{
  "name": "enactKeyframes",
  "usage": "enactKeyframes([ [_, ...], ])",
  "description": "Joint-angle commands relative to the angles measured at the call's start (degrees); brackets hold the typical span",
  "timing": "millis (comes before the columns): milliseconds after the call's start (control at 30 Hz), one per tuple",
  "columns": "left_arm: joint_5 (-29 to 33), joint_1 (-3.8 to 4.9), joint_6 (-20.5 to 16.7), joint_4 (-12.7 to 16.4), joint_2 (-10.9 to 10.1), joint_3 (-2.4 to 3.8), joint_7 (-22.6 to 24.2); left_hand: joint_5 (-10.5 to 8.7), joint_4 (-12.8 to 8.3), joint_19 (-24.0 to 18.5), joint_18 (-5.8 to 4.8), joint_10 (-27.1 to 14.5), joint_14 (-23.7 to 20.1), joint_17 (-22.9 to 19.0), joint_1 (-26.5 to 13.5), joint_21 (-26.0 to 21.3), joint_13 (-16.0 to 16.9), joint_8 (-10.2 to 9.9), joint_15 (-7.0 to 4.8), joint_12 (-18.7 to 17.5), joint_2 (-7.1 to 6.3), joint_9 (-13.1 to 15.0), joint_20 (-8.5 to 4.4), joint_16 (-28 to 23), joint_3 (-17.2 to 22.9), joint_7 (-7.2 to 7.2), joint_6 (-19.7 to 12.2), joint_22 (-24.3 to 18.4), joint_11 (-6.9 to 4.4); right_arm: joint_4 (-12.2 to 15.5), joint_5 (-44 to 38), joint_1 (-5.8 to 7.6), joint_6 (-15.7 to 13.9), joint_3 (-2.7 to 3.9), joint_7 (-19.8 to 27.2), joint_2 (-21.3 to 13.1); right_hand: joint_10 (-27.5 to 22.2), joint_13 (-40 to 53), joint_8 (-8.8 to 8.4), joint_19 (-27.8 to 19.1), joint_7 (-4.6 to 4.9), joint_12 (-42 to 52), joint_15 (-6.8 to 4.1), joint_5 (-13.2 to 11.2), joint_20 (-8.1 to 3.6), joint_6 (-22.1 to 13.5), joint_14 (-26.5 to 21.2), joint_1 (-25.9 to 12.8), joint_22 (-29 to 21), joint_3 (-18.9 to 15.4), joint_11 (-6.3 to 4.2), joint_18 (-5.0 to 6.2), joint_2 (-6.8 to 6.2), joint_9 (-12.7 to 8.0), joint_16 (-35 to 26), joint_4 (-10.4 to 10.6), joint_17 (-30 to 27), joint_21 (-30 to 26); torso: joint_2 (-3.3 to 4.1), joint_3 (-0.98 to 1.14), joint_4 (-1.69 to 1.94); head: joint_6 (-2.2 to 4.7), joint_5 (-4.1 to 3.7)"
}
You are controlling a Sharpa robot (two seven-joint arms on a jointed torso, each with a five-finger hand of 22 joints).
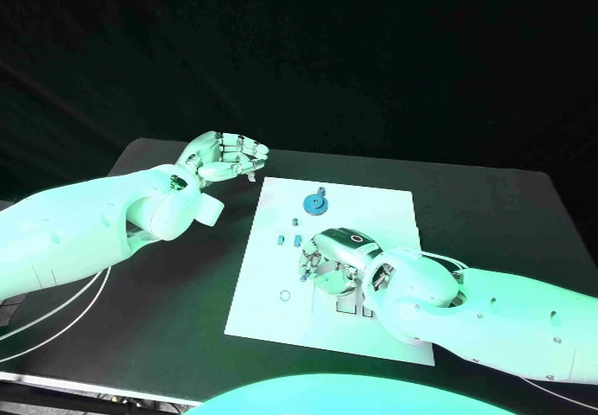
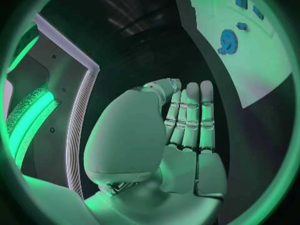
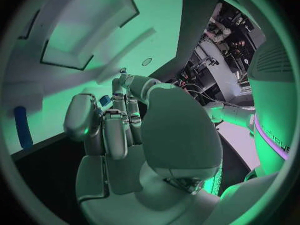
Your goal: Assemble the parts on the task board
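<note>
The white task board (image 1: 374, 216) lies in the middle of the table. A blue gear (image 1: 315, 203) stands near its far edge, with small blue parts (image 1: 295, 222) just in front of it. My right hand (image 1: 336, 257) hovers low over the board's middle with its fingers curled. In the right wrist view it (image 3: 115, 130) pinches a small blue part (image 3: 105, 100) between thumb and fingers. My left hand (image 1: 225, 157) is raised beyond the board's far left corner and holds nothing. In the left wrist view its fingers (image 2: 190, 120) are stretched out side by side, with the gear (image 2: 228, 41) beyond them.
An oblong blue part (image 3: 22, 126) lies on the board (image 3: 75, 85) near its edge, and a small drawn circle (image 3: 146, 61) sits ahead of the right hand's fingertips. Black table (image 1: 162, 285) surrounds the board.
</note>
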Motion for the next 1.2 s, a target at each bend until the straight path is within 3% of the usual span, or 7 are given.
enactKeyframes([
  [33,0.3,0.07,1.1,0.1,0.1,0.04,0.2,0.08,-0.3,-0.3,0.9,-0.4,-0.3,-0.1,-0.3,-0.2,-0.1,0.4,0.24,-0.3,-0.02,-0.1,0.13,-0.4,0.0,0.29,0.1,-0.1,-0.08,0.0,-0.1,-0.07,0.9,-0.02,0.1,0.1,3.2,0.0,0.14,0.0,0.28,0.3,-0.29,0.3,0.06,0.0,2.7,-0.6,2.8,-0.1,-2.71,-0.59,-0.06,0.1,0.1,-0.3,0.1,-0.3,0.0,0.0,0.0,-0.01,-0.03],
  [533,0.3,0.07,1.1,0.1,0.1,0.04,0.2,0.06,-0.3,-0.3,0.89,-0.4,-0.4,-0.1,-0.4,-0.2,-0.1,0.4,0.25,-0.3,-0.02,-0.1,0.15,-0.4,-0.1,0.3,0.1,-0.1,-0.07,-0.4,-0.5,-0.12,1.6,-0.13,-0.7,0.6,3.3,0.1,0.13,0.0,0.29,0.3,-0.28,0.2,0.07,0.0,2.7,-0.7,2.7,-0.1,-2.7,-0.56,-0.04,0.1,0.0,-0.4,0.0,-0.4,0.03,0.01,0.01,-0.08,-0.27],
  [1200,0.3,0.07,1.7,0.1,0.0,0.04,-0.1,0.08,-0.5,-0.4,0.89,-0.5,-0.4,-0.1,-0.5,-0.3,-0.2,0.4,0.27,-0.3,0.02,-0.2,0.16,-0.4,0.0,0.3,0.1,-0.1,-0.05,-0.5,-2.2,-0.23,4.5,-0.46,-2.8,1.9,3.2,0.1,0.05,-0.3,0.34,0.1,-0.24,0.2,0.09,-0.1,2.6,-0.9,2.5,-0.1,-2.65,-0.44,0.03,0.1,-0.1,-0.5,-0.3,-1.1,0.01,-0.02,0.02,0.1,-0.57],
])
